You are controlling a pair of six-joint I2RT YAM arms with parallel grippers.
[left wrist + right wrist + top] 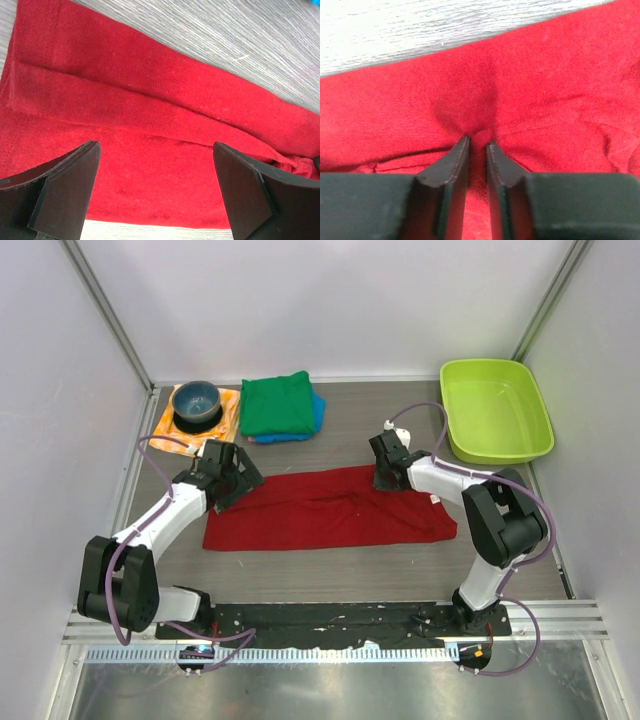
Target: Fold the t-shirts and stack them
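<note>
One red t-shirt (330, 510) fold pinched by right pincer (477, 142), left pincer (155, 150) spread, green t-shirt (278, 403) beyond.

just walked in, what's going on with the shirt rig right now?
The right gripper is pinching a bunch of the red t-shirt at its far edge, right of the middle. That shirt lies flat as a long folded strip. The left gripper hovers open over the strip's left end, holding nothing. The green t-shirt sits folded on top of the blue t-shirt at the back.
</note>
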